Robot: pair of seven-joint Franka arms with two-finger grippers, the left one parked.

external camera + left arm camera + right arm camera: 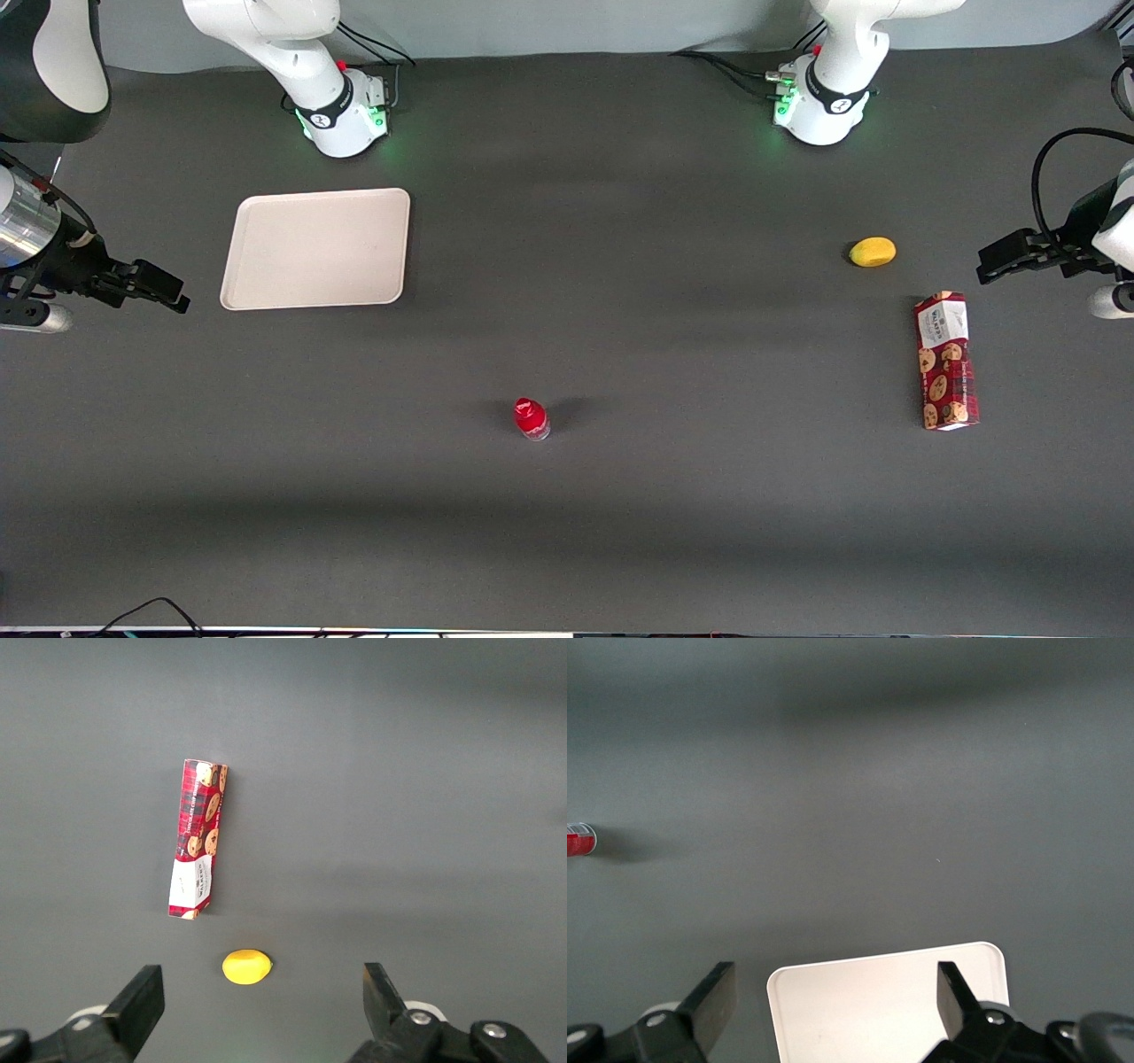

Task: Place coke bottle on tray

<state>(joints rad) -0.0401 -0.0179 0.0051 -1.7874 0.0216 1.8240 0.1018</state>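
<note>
**Robot body: visible finish and fittings**

Both arms have glossy white rounded shells. Each base carries a black collar band with a small white logo, green indicator lights glowing at table level, and black cables leading away; one base also shows a small red button. The working arm's wrist includes a brushed silver cylinder. Its gripper is matte black with angular, wedge-shaped fingers set wide apart, mounted with round silver screws

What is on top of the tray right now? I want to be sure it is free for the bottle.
Nothing: the tray is bare. The coke bottle stands on the table, nearer the front camera. The open gripper hangs beside the tray.
</note>
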